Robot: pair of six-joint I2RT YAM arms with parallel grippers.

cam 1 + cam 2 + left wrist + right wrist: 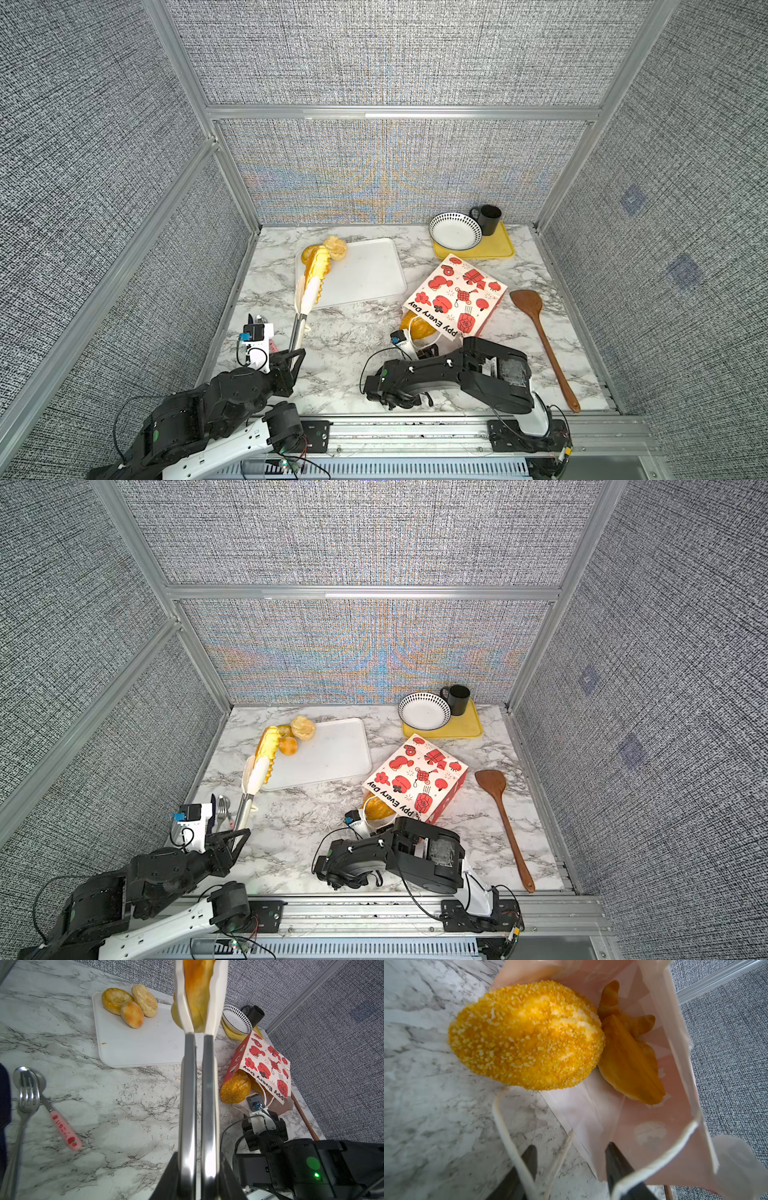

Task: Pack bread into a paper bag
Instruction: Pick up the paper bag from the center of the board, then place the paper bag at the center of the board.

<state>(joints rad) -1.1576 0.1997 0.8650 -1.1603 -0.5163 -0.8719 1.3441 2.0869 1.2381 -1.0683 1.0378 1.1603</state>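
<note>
Left pincer: my left pincer (198,1176) is clamped on the two metal handles of the tongs (197,1095).
Tongs' load: the white tips squeeze a long loaf (316,266) and hold it over the left edge of the white tray (365,274).
Long loaf: it is golden yellow with a smooth orange-brown crust, and it fills the length of the tips.
Right pincer: my right pincer (570,1153) sits low at the bag's mouth with its fingers apart and a clear gap between them. The bag's lower lip and a white cord handle lie in that gap. I cannot tell whether either finger touches the paper.
Paper bag: the paper bag (457,295) lies on its side on the marble table (345,340), mouth towards me, between the tray and a wooden spatula (540,332). Its face is white with red prints and black lettering at the rim. The side panel is red and the inside is pale.
Crumbed loaf (525,1034): it is oval and orange-yellow, with a coarse crumb coat and paler slashes. It lies in the bag's mouth, partly out on the marble.
Deeper in the bag: a smooth orange pastry (631,1064) touches the crumbed loaf, and a horned pastry (610,999) lies behind it.
On the tray: a ring-shaped roll (116,999), a browned round roll (132,1014) and a flaky pale roll (145,1000) touch one another at the far-left corner.
</note>
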